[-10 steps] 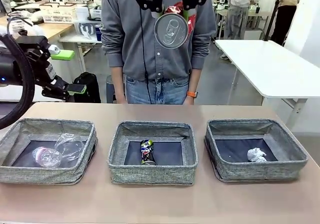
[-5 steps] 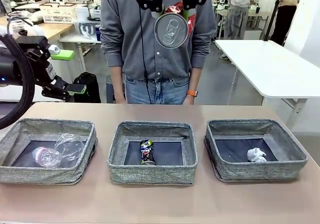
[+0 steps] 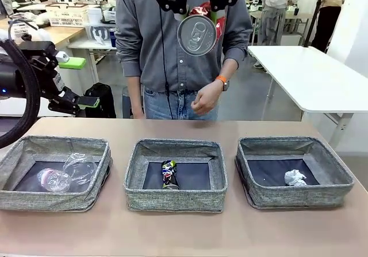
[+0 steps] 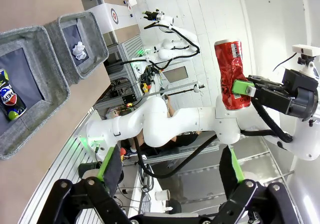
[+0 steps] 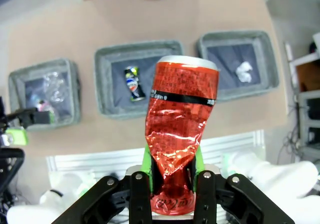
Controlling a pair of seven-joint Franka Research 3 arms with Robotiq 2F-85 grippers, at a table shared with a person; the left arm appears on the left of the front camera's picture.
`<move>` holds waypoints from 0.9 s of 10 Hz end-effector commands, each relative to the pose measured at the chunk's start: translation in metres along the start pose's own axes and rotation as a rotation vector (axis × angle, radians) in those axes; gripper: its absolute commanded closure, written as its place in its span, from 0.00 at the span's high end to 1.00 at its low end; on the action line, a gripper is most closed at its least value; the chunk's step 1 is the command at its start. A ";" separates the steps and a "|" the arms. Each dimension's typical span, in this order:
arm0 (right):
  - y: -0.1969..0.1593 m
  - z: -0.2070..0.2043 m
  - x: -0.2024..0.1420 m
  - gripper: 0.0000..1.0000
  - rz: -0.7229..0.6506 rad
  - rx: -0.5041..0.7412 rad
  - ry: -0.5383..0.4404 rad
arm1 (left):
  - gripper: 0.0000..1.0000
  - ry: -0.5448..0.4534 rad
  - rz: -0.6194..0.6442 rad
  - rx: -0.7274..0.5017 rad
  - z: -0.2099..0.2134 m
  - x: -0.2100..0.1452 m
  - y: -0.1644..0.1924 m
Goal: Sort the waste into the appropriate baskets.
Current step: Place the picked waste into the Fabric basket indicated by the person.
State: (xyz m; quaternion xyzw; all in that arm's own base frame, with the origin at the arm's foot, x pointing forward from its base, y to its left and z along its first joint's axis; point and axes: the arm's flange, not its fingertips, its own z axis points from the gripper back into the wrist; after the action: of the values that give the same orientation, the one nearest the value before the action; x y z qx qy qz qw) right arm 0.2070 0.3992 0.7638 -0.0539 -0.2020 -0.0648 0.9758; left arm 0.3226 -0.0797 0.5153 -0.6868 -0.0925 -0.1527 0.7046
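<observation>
Front camera faces the person across the baskets (image 3: 175,176); right wrist sees them from high overhead

Robotics lab: other robot arm (image 4: 170,33) (white), worktables (image 3: 310,76) behind.

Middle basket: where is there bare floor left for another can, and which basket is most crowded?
In the middle basket, the crushed black printed can lies left of centre, leaving bare floor to its right. The right basket has only the paper ball at its right end. The left basket is most crowded, with the plastic cup and bottle.
</observation>
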 end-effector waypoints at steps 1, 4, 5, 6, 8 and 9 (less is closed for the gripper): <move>-0.002 0.001 0.000 0.34 -0.003 -0.004 -0.006 | 1.00 -0.007 -0.020 -0.021 -0.003 -0.005 0.000; -0.002 0.001 0.000 0.34 -0.003 -0.004 -0.006 | 1.00 -0.007 -0.020 -0.021 -0.003 -0.005 0.000; -0.002 0.001 0.000 0.34 -0.003 -0.004 -0.006 | 1.00 -0.007 -0.020 -0.021 -0.003 -0.005 0.000; -0.002 0.001 0.000 0.34 -0.003 -0.004 -0.006 | 1.00 -0.007 -0.020 -0.021 -0.003 -0.005 0.000; -0.002 0.001 0.000 0.34 -0.003 -0.004 -0.006 | 1.00 -0.007 -0.020 -0.021 -0.003 -0.005 0.000; -0.002 0.001 0.000 0.34 -0.003 -0.004 -0.006 | 1.00 -0.007 -0.020 -0.021 -0.003 -0.005 0.000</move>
State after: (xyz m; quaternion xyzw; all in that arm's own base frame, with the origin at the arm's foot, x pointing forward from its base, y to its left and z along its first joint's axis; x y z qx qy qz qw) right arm 0.2070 0.3992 0.7638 -0.0539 -0.2020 -0.0648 0.9758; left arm 0.3226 -0.0797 0.5153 -0.6868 -0.0925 -0.1527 0.7046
